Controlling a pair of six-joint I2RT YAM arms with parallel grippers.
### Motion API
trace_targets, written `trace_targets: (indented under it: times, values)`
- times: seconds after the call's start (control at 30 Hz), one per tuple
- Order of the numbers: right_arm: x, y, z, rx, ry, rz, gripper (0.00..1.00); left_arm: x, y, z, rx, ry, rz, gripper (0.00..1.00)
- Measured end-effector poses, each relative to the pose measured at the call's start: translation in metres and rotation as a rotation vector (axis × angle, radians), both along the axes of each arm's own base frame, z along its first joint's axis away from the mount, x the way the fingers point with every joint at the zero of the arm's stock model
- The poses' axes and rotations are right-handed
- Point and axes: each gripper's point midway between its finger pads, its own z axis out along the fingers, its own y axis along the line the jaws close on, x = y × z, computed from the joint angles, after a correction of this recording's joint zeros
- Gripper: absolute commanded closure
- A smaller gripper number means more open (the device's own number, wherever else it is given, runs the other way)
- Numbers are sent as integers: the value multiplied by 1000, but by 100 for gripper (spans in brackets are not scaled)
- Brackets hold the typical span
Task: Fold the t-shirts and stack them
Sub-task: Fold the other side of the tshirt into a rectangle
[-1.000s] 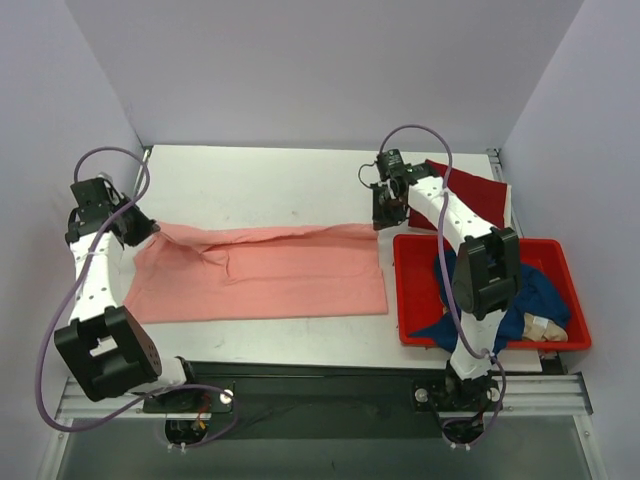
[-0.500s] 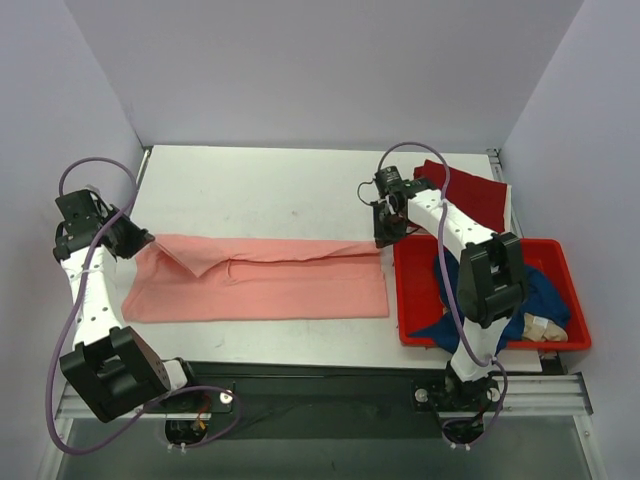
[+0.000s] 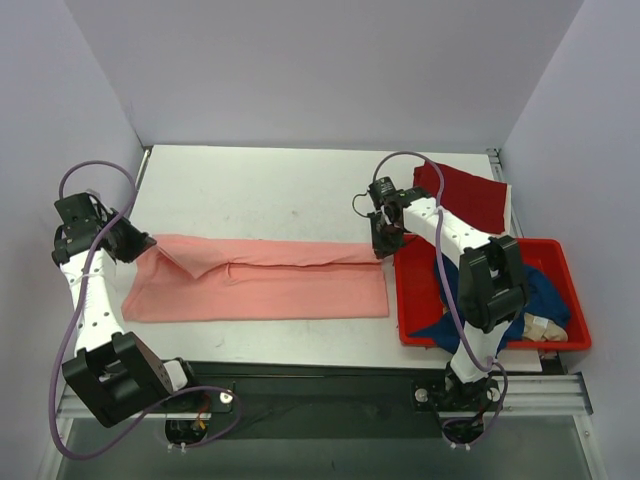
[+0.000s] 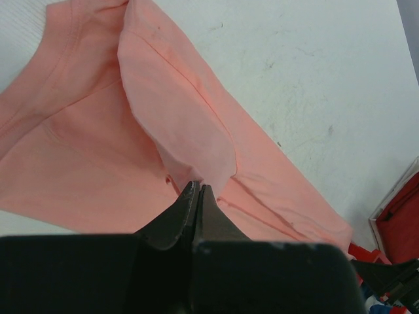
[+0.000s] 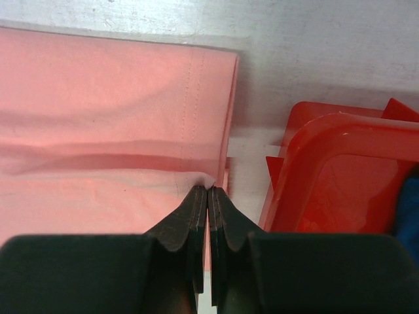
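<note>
So, both my claws are clamped tight on the soft salmon-pink cloth t-shirt [image 3: 260, 280] lying long across the white table [image 3: 260, 190].
My left claw [image 3: 140, 243] pinches a folded-over flap at its left end. My right claw [image 3: 383, 244] nips its right edge, just beside the rigid red plastic tub [image 3: 402, 300]. In the tub there's a crumpled navy blue t-shirt [image 3: 541, 285] plus something beige. A dark red t-shirt [image 3: 470, 195] lies on the table behind the tub.

R jaws pinch salmon-pink shirt [image 5: 98, 85] edge, w/ red tub [image 5: 340, 170] just beside.
</note>
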Motion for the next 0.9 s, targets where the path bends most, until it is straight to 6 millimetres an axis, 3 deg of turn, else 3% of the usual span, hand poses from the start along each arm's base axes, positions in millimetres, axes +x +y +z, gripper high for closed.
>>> trace_targets:
  times: [0.27,0.37,0.47,0.8,0.9]
  values:
    - [-2,-4,-4,-30,0,-2,100,-9,2,-9,-15,32,15,100]
    - [-3,-3,-4,-35,-2,0,63,-12,4,-14,-19,44,20,100]
    - [-6,-1,-4,-50,-1,17,51,-14,4,-19,-25,50,15,100]
    - [-20,42,13,19,-24,153,51,-22,-8,-53,-103,121,-29,100]
    - [-17,57,9,60,3,173,53,-23,-9,-58,-108,128,-36,100]
